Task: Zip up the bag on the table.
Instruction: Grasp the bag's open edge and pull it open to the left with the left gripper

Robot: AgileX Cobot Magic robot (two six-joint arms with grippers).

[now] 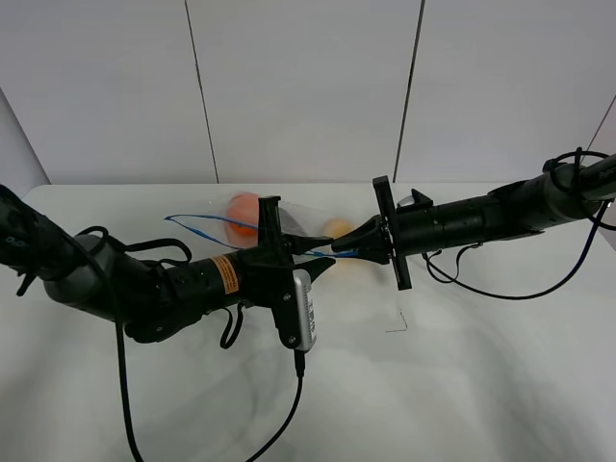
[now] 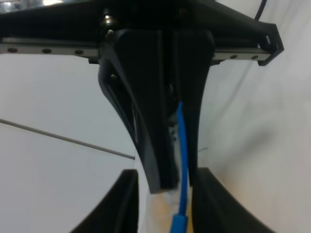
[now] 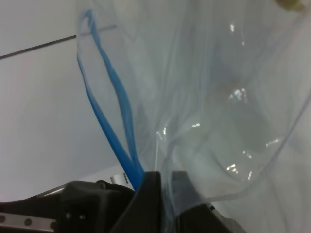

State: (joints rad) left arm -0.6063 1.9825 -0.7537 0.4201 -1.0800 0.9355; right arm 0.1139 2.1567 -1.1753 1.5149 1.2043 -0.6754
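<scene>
I read my left gripper [image 1: 322,258] and right gripper [image 1: 345,246] as both pinched shut on the blue zipper strip [image 1: 207,222] of the clear crinkly plastic bag [image 1: 223,231] at upper centre of the plain white table [image 1: 481,366], long axis left-right, mouth gaping left; an uneven pull could slip the strip free.

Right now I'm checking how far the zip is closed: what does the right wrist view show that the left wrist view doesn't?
Only the right wrist view: the wide spread of the bag's clear plastic, and the zipper strip parting into two blue tracks, so unzipped there. Both: jaws shut on the blue strip.
</scene>
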